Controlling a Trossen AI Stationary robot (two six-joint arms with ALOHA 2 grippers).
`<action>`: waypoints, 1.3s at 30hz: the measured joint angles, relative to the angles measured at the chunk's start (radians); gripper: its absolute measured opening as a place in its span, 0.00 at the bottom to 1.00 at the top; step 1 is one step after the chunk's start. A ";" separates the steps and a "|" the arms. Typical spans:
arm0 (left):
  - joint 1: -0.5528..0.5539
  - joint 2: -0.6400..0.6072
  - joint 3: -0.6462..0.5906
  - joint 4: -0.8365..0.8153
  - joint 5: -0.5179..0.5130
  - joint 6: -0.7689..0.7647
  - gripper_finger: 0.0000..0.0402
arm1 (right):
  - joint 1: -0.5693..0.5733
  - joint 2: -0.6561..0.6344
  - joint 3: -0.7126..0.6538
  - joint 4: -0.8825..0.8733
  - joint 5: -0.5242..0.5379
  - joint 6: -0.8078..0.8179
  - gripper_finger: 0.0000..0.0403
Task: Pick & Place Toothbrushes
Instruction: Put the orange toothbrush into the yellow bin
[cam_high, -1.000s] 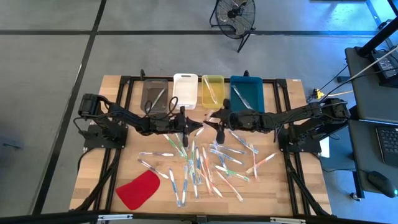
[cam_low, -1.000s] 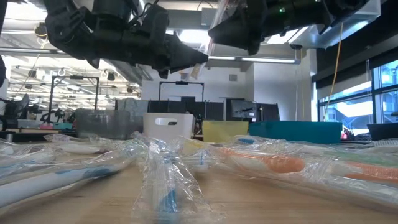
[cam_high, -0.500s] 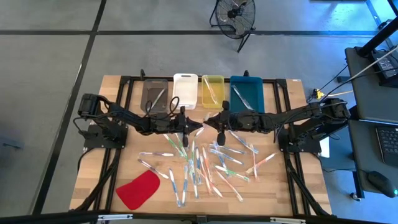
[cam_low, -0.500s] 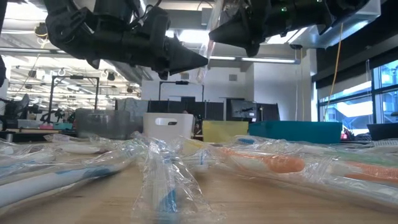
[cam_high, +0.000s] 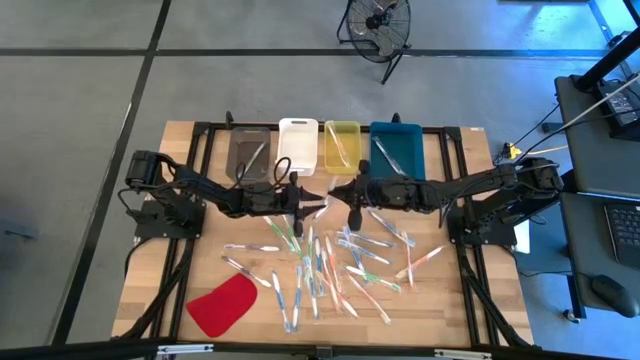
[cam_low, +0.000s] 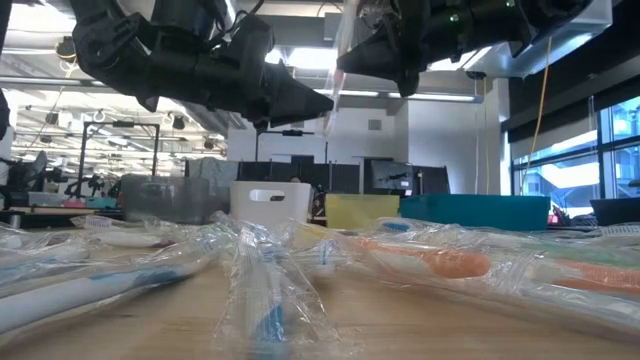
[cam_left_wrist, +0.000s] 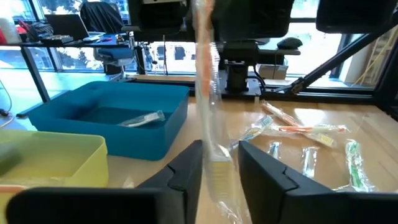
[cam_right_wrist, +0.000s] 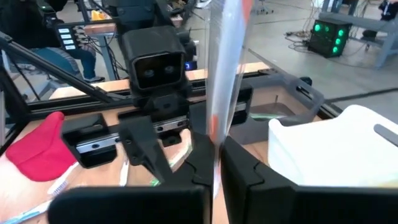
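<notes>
Mid-air above the wooden table (cam_high: 180, 300), an orange-handled toothbrush in clear wrap (cam_right_wrist: 225, 68) stands nearly upright between the two arms. The right gripper (cam_right_wrist: 210, 167) has its fingers pressed together partway up the wrapper. The left gripper (cam_left_wrist: 219, 160) faces it with fingers partly spread, the wrapped brush standing in the gap; whether either pad touches the film cannot be told.

Seen from above, both grippers meet just in front of the white bin (cam_high: 297, 146) and the yellow bin (cam_high: 342, 145), flanked by a grey bin (cam_high: 250, 152) and a blue bin (cam_high: 398, 150). The other toothbrushes (cam_high: 330, 262) lie scattered on the table below, with a flat red piece (cam_high: 222, 305) near the front corner.

The hold looks thin: only slippery film may be pinched, so the brush could slide out or swing as the arm travels. With the left fingers so close, a snag on the wrapper could pull it free, dropping it into the pile or the wrong bin.
</notes>
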 joint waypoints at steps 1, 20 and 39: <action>0.000 0.000 0.000 -0.004 -0.001 0.001 0.29 | -0.003 0.000 0.000 -0.007 0.000 0.008 0.03; 0.001 -0.209 -0.001 -0.389 -0.109 0.001 0.43 | -0.128 -0.054 0.055 -0.249 -0.091 0.126 0.03; -0.001 -0.395 -0.001 -0.951 -0.109 -0.178 0.38 | -0.393 -0.053 0.386 -0.712 -0.147 0.003 0.03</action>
